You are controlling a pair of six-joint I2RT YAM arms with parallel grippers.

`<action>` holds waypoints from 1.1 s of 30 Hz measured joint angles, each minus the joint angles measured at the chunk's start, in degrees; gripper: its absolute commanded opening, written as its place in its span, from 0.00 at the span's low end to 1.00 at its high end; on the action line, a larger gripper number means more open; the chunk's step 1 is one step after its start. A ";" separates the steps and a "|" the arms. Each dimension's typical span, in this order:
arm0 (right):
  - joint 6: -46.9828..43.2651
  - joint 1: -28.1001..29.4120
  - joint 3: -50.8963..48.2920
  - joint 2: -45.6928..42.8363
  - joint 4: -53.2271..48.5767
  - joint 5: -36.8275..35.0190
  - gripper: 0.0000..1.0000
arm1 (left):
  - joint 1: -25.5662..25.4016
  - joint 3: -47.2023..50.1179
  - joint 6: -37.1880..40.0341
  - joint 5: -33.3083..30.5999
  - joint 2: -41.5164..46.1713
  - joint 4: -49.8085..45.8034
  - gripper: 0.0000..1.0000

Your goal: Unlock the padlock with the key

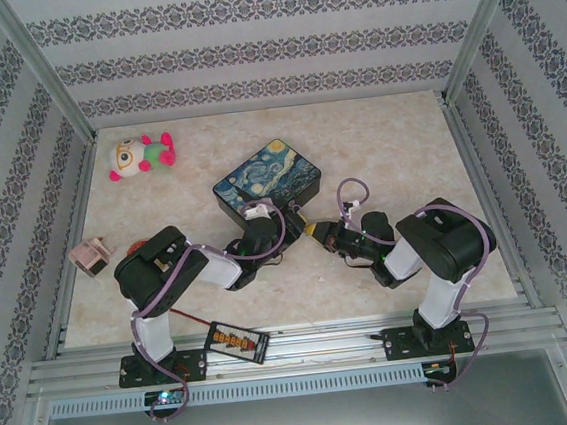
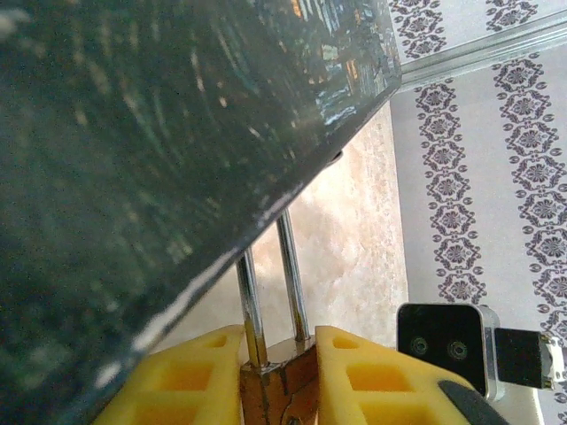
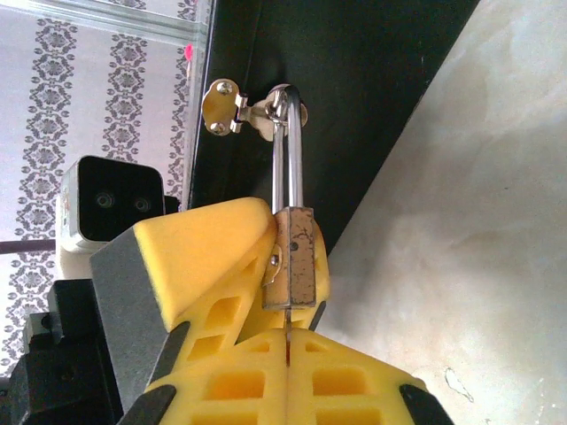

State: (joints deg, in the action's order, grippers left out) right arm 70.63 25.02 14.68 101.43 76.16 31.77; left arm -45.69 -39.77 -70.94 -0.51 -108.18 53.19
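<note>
Nearest, on the metal rail by the left arm's base, lies a flat black box (image 1: pixel 238 340) with a row of orange and red marks. Further in, the two arms reach toward each other over the marbled bench (image 1: pixel 408 150). They meet at the near right corner of the starry-night tin box (image 1: pixel 265 177).

The left pincer (image 2: pixel 277 343) is closing down on the padlock (image 2: pixel 276 390), its yellow fingers (image 2: pixel 182 376) on both sides of the small brass-coloured body. The right pincer (image 3: pixel 288 343) has its yellow fingers squeezed together with no gap, their tips just beneath the underside of the padlock. Whether a key sits between them I cannot tell.

The padlock is fastened at the tin box's dark side wall. Its silvery shackle (image 3: pixel 285 150) is threaded through the brass hasp (image 3: pixel 226 106), and both legs run down into the body.

Near the left edge of the bench, beside the left arm, sits a small pink object (image 1: pixel 89 256). Farther back on the left lies a plush toy (image 1: pixel 140 156), white with pink limbs and a green patch. Patterned wallpaper (image 1: pixel 248 55) lines the walls behind.
</note>
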 measured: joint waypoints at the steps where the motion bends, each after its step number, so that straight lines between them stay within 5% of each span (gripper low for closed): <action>1: -0.02 0.00 0.00 0.00 -0.02 -0.09 0.05 | 0.02 0.00 0.00 -0.04 0.00 0.00 0.19; 8: -0.33 0.00 -0.24 -0.11 -0.50 -0.46 0.13 | 0.00 -0.09 0.00 -0.17 0.02 -0.11 0.01; 14: -2.49 0.00 -2.29 -3.76 -1.81 -0.28 0.15 | 0.00 0.50 0.20 -0.92 3.78 -6.05 0.00; 20: -6.62 0.68 -3.39 -10.75 -7.98 -0.55 0.16 | -0.02 0.79 2.64 -3.13 13.60 -22.10 0.00; 25: -14.56 5.14 -1.51 -23.37 -27.06 -4.61 0.16 | -0.02 -0.70 4.83 -4.11 18.53 -33.90 0.00; 33: -31.91 14.16 10.71 -43.87 -62.73 -20.26 0.27 | -0.04 -0.98 4.35 -4.02 18.88 -38.07 0.00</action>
State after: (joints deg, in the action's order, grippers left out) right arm 38.72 39.18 25.39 57.56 13.43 11.51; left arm -45.74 -40.75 -66.59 -4.54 -89.30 15.11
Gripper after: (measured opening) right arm 0.261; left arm 0.118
